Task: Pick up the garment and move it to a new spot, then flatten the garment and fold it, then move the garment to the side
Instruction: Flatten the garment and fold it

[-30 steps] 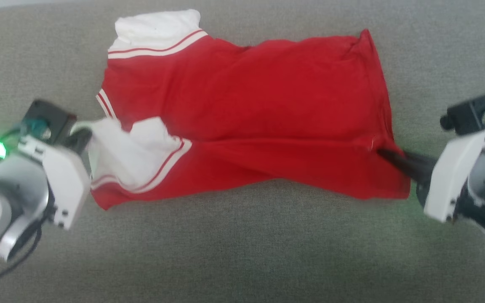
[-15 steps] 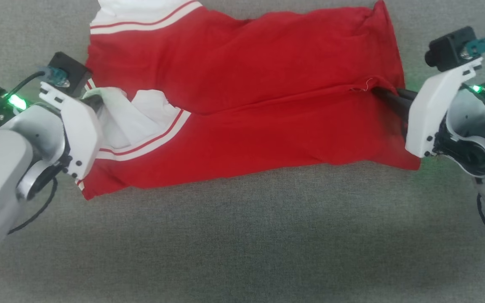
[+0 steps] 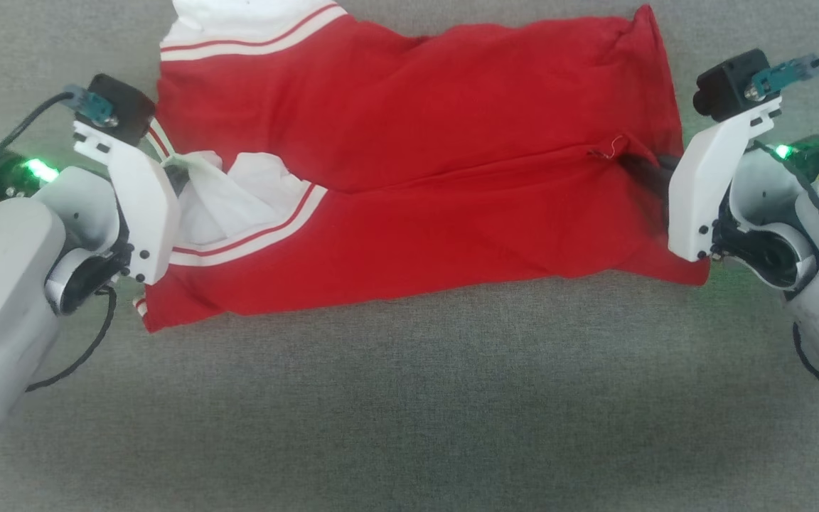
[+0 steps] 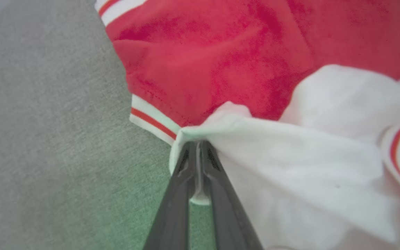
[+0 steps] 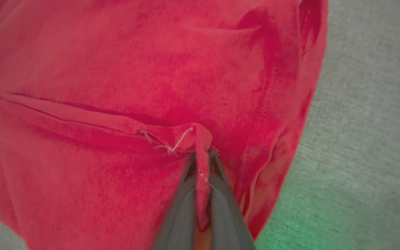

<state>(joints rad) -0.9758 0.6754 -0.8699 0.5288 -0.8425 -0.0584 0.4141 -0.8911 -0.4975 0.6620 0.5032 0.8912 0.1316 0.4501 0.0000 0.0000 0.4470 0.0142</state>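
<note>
Arms edged inward, both jaws pinching garment [image 3: 452, 178].

Top of garment [image 3: 416, 163] off-frame

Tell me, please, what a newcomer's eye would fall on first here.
A bright red garment with white sleeves lies across the grey surface, in the upper half of the head view. At its left end the left gripper pinches a white sleeve; at its right end the right gripper pinches a red fold.
</note>
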